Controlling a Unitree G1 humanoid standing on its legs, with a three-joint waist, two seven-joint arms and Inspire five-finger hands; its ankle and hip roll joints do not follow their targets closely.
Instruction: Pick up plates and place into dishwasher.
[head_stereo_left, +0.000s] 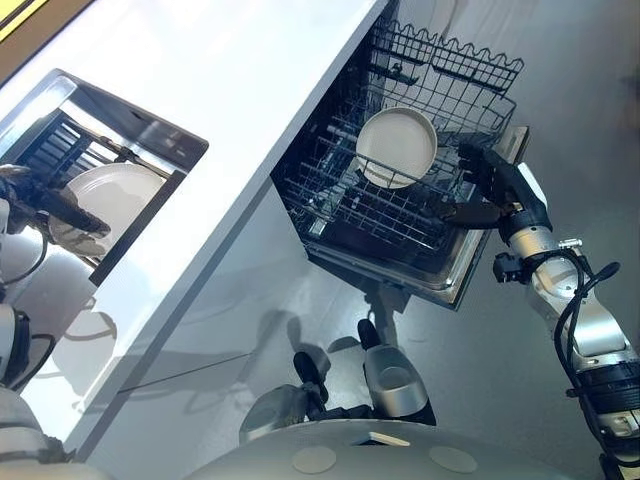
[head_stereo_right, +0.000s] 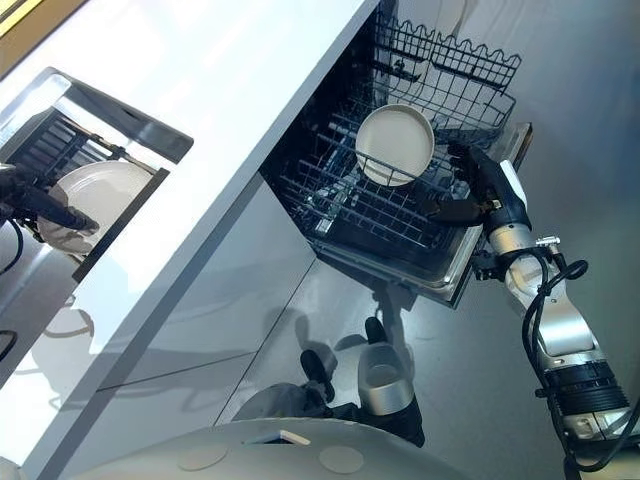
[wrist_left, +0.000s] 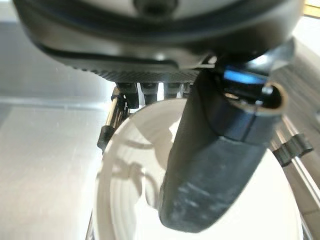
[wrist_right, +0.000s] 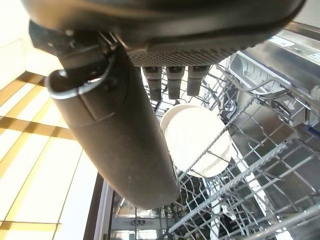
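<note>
Left hand (head_stereo_left: 55, 203) is at the left edge of the frame, down in the sink (head_stereo_left: 150, 130), on the sink plate (head_stereo_left: 120, 190) that leans in the sink rack (head_stereo_left: 50, 145). Wrist view: thumb (wrist_left: 210, 170) lies across the plate's face, fingers (wrist_left: 147, 89) reach past its far rim. Can't tell if that's clamped or just resting.

To do this well: fingers behind the rim, thumb on the face, squeeze firm (glazed, probably slippery). Lift straight out of the tines before swinging across the bench (head_stereo_left: 230, 70).

Racked plate (head_stereo_left: 397, 147) already lies nearly flat in the dishwasher rack (head_stereo_left: 400, 215), upper centre-right. Right hand (head_stereo_left: 492, 180) hovers just beside that rack's right edge, fingers relaxed and apart, holding nothing, arm coming up from lower right. Slots beside the racked plate look free.
</note>
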